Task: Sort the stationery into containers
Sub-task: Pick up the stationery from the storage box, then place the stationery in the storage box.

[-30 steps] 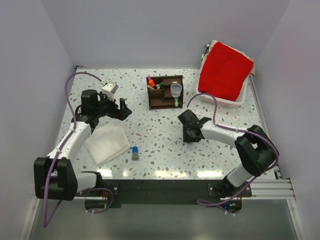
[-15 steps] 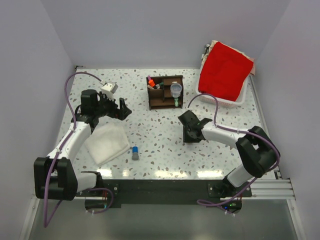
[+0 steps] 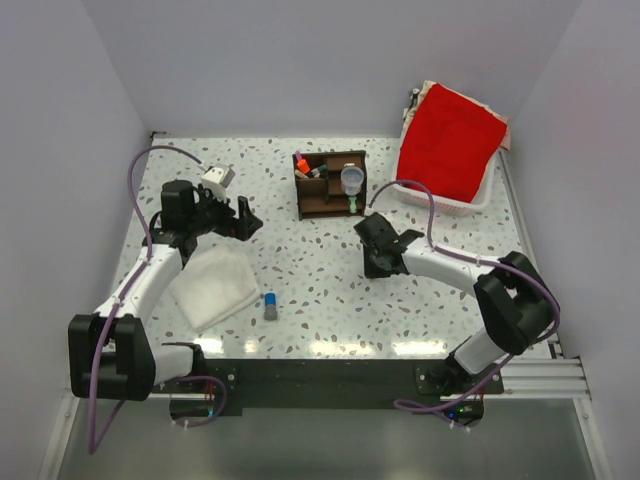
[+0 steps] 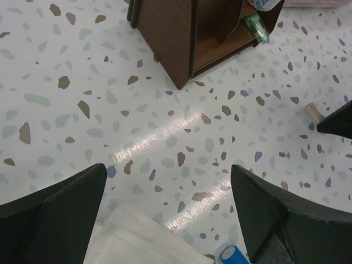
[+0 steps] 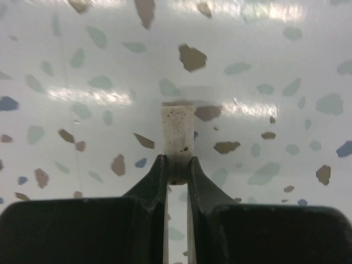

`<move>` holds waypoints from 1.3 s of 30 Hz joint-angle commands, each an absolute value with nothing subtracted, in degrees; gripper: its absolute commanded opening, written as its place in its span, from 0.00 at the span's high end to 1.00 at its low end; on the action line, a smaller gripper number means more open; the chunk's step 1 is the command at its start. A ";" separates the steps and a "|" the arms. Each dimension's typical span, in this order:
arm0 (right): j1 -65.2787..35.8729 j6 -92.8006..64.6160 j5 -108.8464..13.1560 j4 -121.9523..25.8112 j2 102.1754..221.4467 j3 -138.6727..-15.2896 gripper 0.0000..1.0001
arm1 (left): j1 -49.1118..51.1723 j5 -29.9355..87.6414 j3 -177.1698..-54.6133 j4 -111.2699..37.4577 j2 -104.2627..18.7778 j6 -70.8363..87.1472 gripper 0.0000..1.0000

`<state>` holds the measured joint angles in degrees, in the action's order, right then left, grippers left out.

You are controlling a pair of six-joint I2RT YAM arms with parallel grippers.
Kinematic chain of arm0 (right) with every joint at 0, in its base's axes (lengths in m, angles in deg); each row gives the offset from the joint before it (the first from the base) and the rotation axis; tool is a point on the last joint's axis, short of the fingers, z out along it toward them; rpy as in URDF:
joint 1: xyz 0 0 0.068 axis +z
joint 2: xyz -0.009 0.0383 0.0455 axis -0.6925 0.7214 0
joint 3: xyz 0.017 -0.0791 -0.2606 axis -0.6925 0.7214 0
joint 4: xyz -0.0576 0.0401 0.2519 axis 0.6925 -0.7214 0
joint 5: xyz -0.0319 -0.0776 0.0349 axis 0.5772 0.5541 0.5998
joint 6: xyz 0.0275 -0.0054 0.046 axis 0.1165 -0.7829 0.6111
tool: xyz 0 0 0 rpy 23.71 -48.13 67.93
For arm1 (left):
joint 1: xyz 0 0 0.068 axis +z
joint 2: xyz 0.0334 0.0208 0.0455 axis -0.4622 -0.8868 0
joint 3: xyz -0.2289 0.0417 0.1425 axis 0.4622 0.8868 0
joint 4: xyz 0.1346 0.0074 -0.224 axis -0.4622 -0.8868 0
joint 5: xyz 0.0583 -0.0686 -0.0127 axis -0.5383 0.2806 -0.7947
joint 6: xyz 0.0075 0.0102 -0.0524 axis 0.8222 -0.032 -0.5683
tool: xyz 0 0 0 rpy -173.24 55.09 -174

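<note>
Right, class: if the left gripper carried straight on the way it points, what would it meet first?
Probably bare tabletop, between the white cloth and the wooden organizer, since the open left gripper tilts downward. Depth is unclear, so it might reach the organizer instead.

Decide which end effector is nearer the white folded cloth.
Left. The left end effector hovers just beyond the white folded cloth; the right end effector is far to its right.

white folded cloth (image 3: 213, 287), basket (image 3: 461, 208) with red cloth (image 3: 450, 140)

free lane: between organizer (image 3: 326, 207) and cloth (image 3: 213, 287) | obstacle right: basket (image 3: 446, 207)
</note>
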<state>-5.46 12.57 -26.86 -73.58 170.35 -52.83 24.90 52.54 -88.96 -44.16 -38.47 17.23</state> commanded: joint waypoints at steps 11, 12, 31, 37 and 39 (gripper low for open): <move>-4.98 5.81 -27.20 -65.76 178.28 -67.79 1.00 | 25.51 53.81 -88.72 -40.68 -37.47 15.96 0.00; -4.98 5.55 -26.85 -65.58 178.72 -69.18 1.00 | 25.51 53.73 -88.72 -40.77 -37.56 15.87 0.00; -5.60 4.32 -15.16 -64.79 190.23 -83.17 1.00 | 25.86 53.55 -88.20 -40.68 -37.30 15.60 0.00; -6.12 3.79 -12.70 -63.65 192.35 -85.81 1.00 | 25.95 53.64 -88.02 -40.68 -37.30 15.52 0.00; -6.30 3.44 -11.91 -63.38 193.14 -86.60 1.00 | 25.95 53.64 -87.93 -40.68 -37.38 15.52 0.00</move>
